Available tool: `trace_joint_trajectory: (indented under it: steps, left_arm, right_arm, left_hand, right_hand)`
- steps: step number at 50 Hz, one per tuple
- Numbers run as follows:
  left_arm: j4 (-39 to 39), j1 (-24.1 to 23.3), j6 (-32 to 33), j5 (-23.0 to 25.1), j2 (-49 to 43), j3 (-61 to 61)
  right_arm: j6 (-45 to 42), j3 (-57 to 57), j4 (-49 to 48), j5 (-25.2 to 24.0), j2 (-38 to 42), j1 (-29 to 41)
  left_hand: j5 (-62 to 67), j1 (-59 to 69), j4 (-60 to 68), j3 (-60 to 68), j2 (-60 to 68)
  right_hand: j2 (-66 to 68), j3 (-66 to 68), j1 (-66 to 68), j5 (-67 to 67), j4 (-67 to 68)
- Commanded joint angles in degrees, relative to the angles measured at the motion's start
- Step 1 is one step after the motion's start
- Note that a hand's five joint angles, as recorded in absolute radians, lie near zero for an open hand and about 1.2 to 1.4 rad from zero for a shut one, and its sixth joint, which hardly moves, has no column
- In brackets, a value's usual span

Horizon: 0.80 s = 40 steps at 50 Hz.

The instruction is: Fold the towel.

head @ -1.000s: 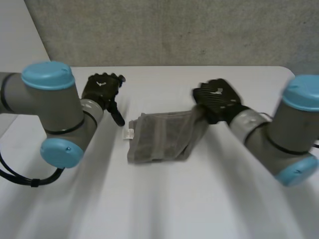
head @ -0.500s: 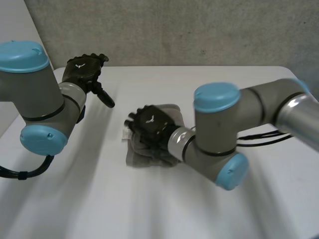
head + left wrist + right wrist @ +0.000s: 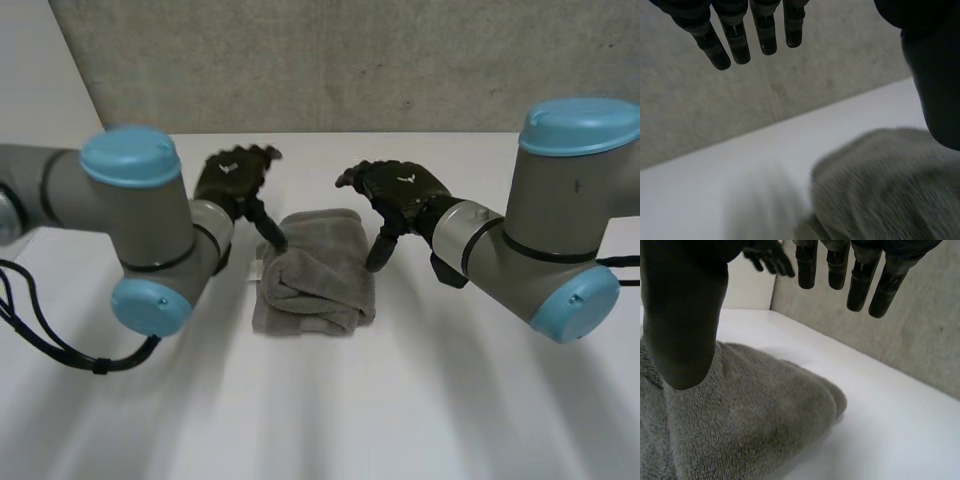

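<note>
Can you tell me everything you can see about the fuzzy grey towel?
The towel is grey and fluffy, like terry cloth. It is folded into a thick, slightly lumpy bundle with rounded edges. It lies on the white table between the left hand and the right hand. A small white tag pokes out on the left hand's side. Neither hand grips it. I cannot tell if a thumb touches it.

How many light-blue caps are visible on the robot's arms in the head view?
4. The upper left cap and the lower left cap are beside the towel's left; the upper right cap and the lower right cap are at its right. More may be hidden.
</note>
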Motion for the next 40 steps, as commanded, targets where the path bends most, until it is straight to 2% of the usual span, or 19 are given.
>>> trace_joint_trajectory:
  steps: [1, 12, 21, 26, 34, 37, 39, 40]
  left_arm:
    - [-0.40, -0.92, 0.73, 1.52, -3.86, -2.32]
    - [0.21, 0.13, 5.11, 1.78, -4.39, -9.44]
    - [0.30, 0.14, 7.41, 1.78, -3.34, -11.30]
    - [0.21, 0.14, 7.41, 1.78, -0.35, -10.77]
    - [0.03, 0.05, 7.41, 1.87, 6.59, -9.63]
    - [-0.32, 0.22, 7.32, 1.78, 10.11, -9.45]
    - [-0.67, 0.66, 7.50, 1.78, 13.96, -9.10]
    - [-0.67, 0.66, 7.50, 1.78, 13.97, -9.10]
  right_arm:
    - [4.83, -3.75, -0.06, 1.52, 6.41, 0.05]
    - [6.51, -11.75, 0.91, 7.67, 17.92, 0.93]
    - [6.16, -15.45, 6.01, 7.94, 21.28, 2.69]
    - [6.07, -15.45, 6.36, 7.77, 19.34, 2.87]
    - [5.98, -13.70, 5.92, 8.30, 10.99, 2.96]
    - [5.98, -13.52, 5.83, 9.70, 6.60, 2.25]
    - [5.81, -13.52, 6.27, 13.11, 0.92, 1.03]
    - [5.81, -13.52, 6.27, 13.13, 0.89, 1.02]
  left_hand:
    - [-2.43, -2.54, -2.13, -1.57, -1.91]
    - [-2.43, -2.54, -2.13, -1.57, -1.91]
    - [-2.43, -2.54, -2.13, -1.57, -1.91]
    - [-2.60, -2.70, -2.30, -1.73, -2.08]
    - [-3.10, -3.21, -2.81, -2.24, -2.59]
    - [-3.44, -3.55, -3.14, -2.57, -2.92]
    - [-3.44, -3.55, -3.14, -2.57, -2.92]
    - [-3.44, -3.55, -3.14, -2.57, -2.92]
  right_hand:
    - [-3.82, -4.13, -3.59, -3.40, -4.30]
    - [-3.82, -4.13, -3.59, -3.40, -4.30]
    - [-3.82, -4.13, -3.59, -3.40, -4.30]
    - [-3.82, -4.13, -3.59, -3.40, -4.30]
    - [-3.82, -4.13, -3.59, -3.40, -4.30]
    - [-3.82, -4.13, -3.59, -3.40, -4.30]
    - [-3.82, -4.13, -3.59, -3.40, -4.30]
    - [-3.82, -4.13, -3.59, -3.40, -4.30]
